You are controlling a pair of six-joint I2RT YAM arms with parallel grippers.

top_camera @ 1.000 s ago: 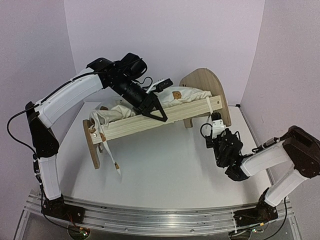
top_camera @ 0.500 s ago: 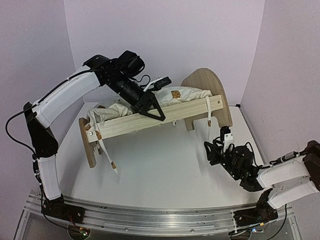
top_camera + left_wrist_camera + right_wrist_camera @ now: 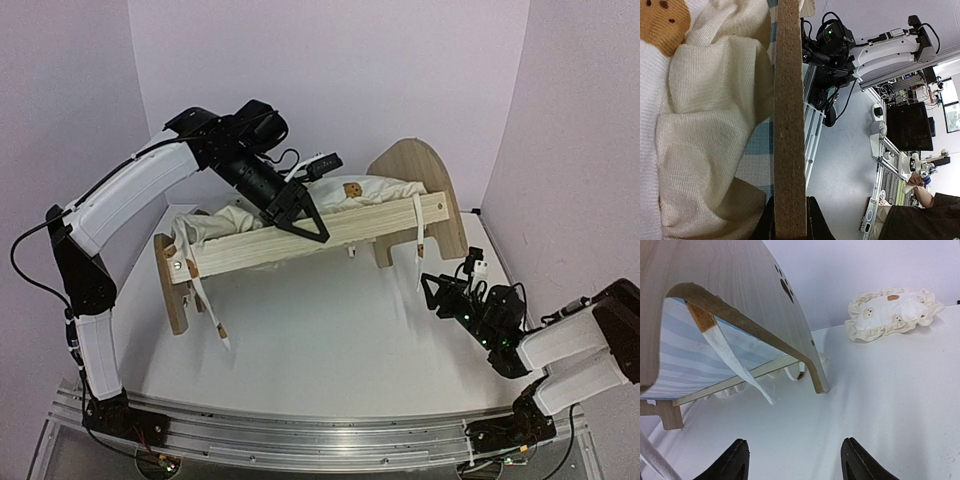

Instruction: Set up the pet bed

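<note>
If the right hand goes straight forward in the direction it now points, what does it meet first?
Most likely the headboard foot of the pet bed, with a white strap hanging left of it; the right hand is open over the table. The pillow lies off to the right. Depth is unclear.

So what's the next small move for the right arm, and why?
Probably move the right fingers to the strap at the bed's near right corner, to grip it: they're open and empty, the strap hangs loose close by, and the cushion is already in the bed.
</note>
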